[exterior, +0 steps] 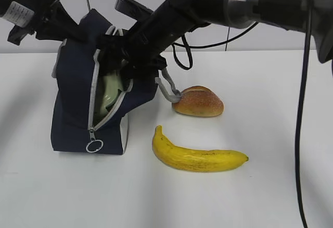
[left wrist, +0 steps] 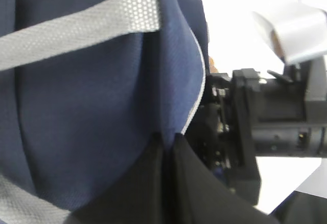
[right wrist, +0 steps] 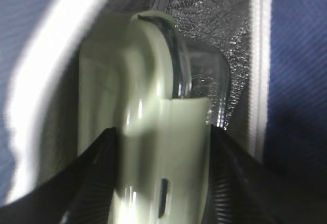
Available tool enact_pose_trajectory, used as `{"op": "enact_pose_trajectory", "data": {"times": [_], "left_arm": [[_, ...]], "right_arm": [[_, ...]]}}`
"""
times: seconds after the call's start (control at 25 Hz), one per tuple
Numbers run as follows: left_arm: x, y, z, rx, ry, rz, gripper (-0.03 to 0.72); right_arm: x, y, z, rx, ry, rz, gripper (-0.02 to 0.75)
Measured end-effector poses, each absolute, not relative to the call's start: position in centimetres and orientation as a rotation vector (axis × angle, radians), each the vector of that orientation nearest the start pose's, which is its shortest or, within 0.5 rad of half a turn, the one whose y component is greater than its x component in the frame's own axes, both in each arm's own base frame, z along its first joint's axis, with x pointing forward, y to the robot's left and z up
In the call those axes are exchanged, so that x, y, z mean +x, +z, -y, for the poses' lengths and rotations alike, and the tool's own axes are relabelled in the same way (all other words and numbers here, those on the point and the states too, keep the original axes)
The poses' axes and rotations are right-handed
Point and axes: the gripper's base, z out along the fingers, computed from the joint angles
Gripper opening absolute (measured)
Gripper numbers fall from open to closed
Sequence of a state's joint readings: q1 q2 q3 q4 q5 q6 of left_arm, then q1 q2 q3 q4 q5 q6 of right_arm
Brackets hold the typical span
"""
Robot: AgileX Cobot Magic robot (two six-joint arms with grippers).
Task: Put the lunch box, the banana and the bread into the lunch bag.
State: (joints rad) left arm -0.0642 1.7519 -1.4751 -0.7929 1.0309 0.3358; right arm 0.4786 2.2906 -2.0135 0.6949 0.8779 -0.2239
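The navy lunch bag (exterior: pixel 73 113) stands at the left with its grey zipper open. My left gripper (left wrist: pixel 167 141) is shut on the bag's blue fabric (left wrist: pixel 102 91) at its top edge. My right gripper (right wrist: pixel 163 147) reaches into the opening and is shut on the lunch box (right wrist: pixel 153 111), sage-green lid and clear body, inside the silver lining. The lunch box's green lid shows through the opening (exterior: pixel 110 95). The bread (exterior: pixel 199 102) lies on the table to the right of the bag. The banana (exterior: pixel 195 155) lies in front of it.
The zipper's ring pull (exterior: pixel 94 146) hangs at the bag's lower front. A grey strap handle (exterior: pixel 169 90) droops toward the bread. The right arm (exterior: pixel 218 1) crosses above the table. A black cable (exterior: pixel 301 134) hangs at the right. The table is white.
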Motion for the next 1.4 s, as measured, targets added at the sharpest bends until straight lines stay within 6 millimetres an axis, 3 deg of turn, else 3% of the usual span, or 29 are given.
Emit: {"op": "enact_pose_trajectory", "data": {"times": [0.48, 0.64, 0.76, 0.84, 1.04, 1.16, 1.4], "left_arm": [[37.2, 30.2, 7.5, 0.153, -0.846, -2.569, -0.003], [37.2, 30.2, 7.5, 0.157, -0.837, -2.572, -0.003], [37.2, 30.2, 7.4, 0.161, -0.827, -2.575, -0.003], [37.2, 30.2, 7.4, 0.16, -0.826, -2.574, -0.003], [37.2, 30.2, 7.5, 0.158, -0.83, -2.572, -0.003], [37.2, 30.2, 7.5, 0.158, -0.831, -2.572, -0.003], [37.1, 30.2, 7.5, 0.16, -0.833, -2.575, -0.003]], "right_arm": [[44.6, 17.6, -28.8, -0.377, 1.058, -2.557, 0.387], [44.6, 17.7, -28.9, -0.403, 1.073, -2.548, 0.468], [44.6, 18.8, -28.9, -0.467, 1.089, -2.541, 0.582], [44.6, 19.9, -28.9, -0.538, 1.07, -2.533, 0.612], [44.5, 23.6, -28.1, -0.78, 0.918, -2.513, 0.604], [44.7, 26.3, -27.1, -0.9, 0.714, -2.48, 0.59], [46.2, 29.8, -23.3, -0.813, 0.457, -2.437, 0.585]]}}
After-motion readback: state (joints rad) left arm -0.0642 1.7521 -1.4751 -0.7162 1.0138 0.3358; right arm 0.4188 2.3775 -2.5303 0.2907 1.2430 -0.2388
